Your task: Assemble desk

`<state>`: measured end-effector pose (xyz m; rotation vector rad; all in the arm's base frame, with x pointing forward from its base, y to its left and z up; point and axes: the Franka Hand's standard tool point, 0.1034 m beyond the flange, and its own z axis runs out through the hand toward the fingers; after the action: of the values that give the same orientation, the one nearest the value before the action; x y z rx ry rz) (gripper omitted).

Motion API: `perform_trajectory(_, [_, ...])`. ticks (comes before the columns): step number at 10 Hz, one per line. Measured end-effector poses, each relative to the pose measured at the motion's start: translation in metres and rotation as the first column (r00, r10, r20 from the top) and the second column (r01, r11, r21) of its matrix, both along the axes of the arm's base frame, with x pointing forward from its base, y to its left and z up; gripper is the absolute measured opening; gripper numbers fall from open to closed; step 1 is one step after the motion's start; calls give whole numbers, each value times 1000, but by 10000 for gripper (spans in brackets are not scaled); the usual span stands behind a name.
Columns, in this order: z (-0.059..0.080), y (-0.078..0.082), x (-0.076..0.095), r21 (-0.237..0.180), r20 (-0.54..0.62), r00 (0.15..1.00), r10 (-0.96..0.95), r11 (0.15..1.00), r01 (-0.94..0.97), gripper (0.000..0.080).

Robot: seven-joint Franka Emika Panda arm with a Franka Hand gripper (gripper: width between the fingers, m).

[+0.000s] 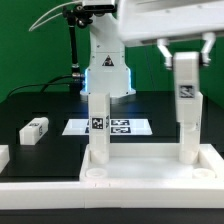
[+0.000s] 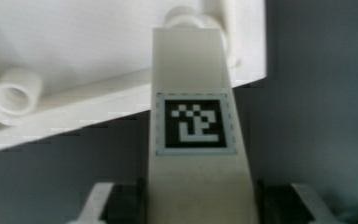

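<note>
Desk top [image 1: 140, 172] lies flat at the front of the black table [image 1: 40, 100]. It is a wide white plastic part with a raised rim and round sockets at its corners. One standing leg [image 1: 98, 125] is upright in it, toward the exterior view's left, and shows a black-and-white tag.

The held leg [image 1: 186, 105] is also upright, toward the exterior view's right, with its lower end in the air above the desk top. It is a short square white post and carries a tag [image 2: 197, 122] on one face. The gripper [image 1: 185, 62] is closed on its upper part, one finger on each side. In the wrist view the far end of the post hangs above a corner of the desk top [image 2: 69, 40], and an empty socket [image 2: 19, 95] is beside it.

I judge that the step in hand is fitting the second leg into its corner socket. It does not sit there yet. The next move probably calls for keeping the post straight and lowering it, then pressing or turning it until it seats, because a tilted post could jam or push the top away.

Further out, a loose leg [image 1: 35, 128] lies on its side on the table, well apart from the top. The marker board [image 1: 125, 127] lies behind the standing leg.
</note>
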<state>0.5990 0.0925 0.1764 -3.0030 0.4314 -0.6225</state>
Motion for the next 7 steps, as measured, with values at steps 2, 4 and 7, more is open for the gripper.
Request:
perform_trajectory(2, [-1, 0, 0, 4, -1, 1000, -1, 1000, 1, 288])
perform_trajectory(4, [-1, -1, 3, -11, 1, 1000, 24, 1000, -24, 288])
perform_trajectory(7, [-1, 14, 47, -78, 122, 983, 140, 988, -131, 288])
